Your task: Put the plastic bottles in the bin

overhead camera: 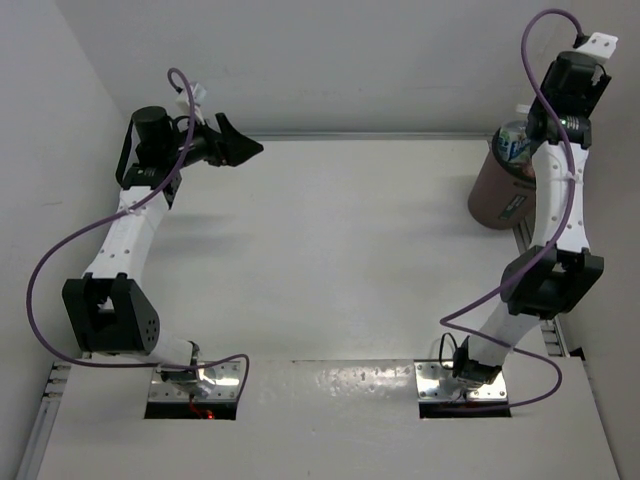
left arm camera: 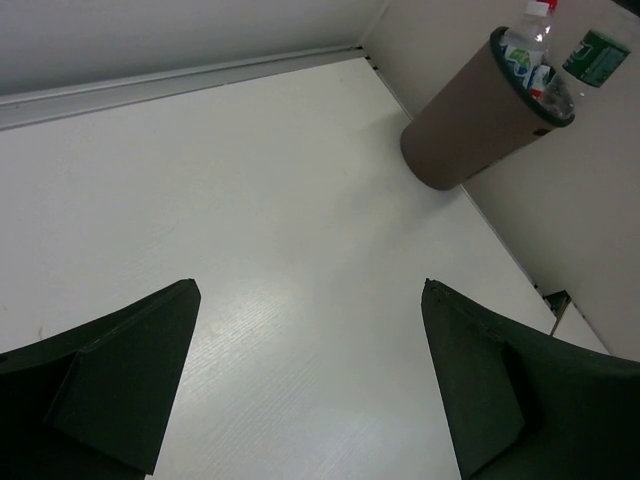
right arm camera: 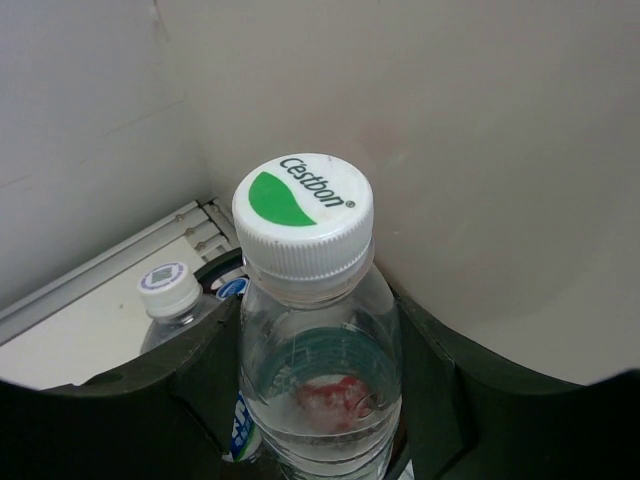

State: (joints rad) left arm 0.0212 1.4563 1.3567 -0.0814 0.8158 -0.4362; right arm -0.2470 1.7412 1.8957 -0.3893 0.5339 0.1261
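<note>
Top view: left gripper [overhead camera: 238, 148] hangs over the bench's [overhead camera: 330, 250] far left corner, jaws spread, nothing between them. The bin [overhead camera: 492, 195] stands in the far right corner, and the right arm [overhead camera: 556, 215] reaches over it.

Left wrist view: both fingers [left arm camera: 110, 390] are wide apart above the bench. The bin is against the right wall, with 2 bottles [left arm camera: 528, 35] poking above its rim.

Right wrist view: right gripper [right arm camera: 318, 410] is clamped on 1 clear white-capped bottle [right arm camera: 304, 225], held upright. Another capped bottle [right arm camera: 167, 292] sits lower at the left.
</note>
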